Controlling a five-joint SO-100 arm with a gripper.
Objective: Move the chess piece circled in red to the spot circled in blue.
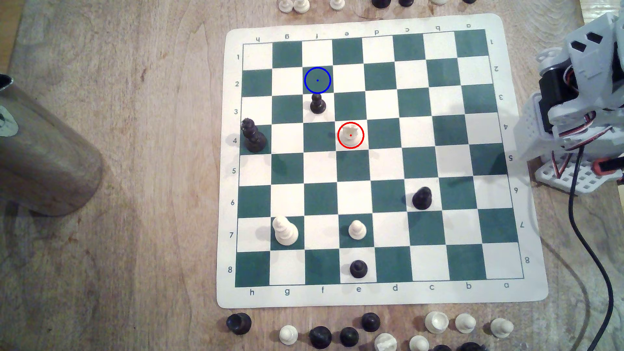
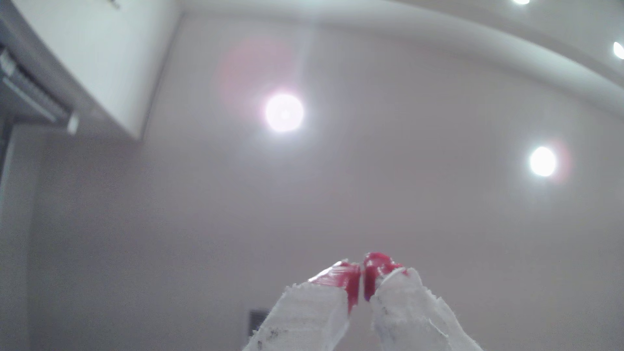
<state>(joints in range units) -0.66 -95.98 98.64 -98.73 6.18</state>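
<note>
One rook (image 1: 350, 134) is standing upright inside the red ring on a white square near the middle of the board (image 1: 526, 236), its long axis vertical and its notched top facing up toward the exterior camera. The spot (image 1: 317, 80), a dark green square under a blue ring, is lying two rows up and one column toward the exterior view's left of the rook, and nothing is sitting on it. A black pawn (image 1: 317, 104) is standing on the square just below the spot, between the spot's row and the rook's row. A taller black piece (image 1: 253, 136) is standing at the board's edge on the exterior view's left, in the rook's row. Lower down, a tall white piece (image 1: 285, 231) and a white pawn (image 1: 357, 230) are sharing one row, well apart from the rook. The arm (image 1: 580, 101) is folded at the exterior view's right, off the board and well apart from the rook. In the wrist view the hand (image 2: 363, 280) is pointing up at the ceiling (two lamps are glaring there), its red-tipped fingers (image 2: 351, 276) pressed together with only a thin slit between them and nothing held.
</note>
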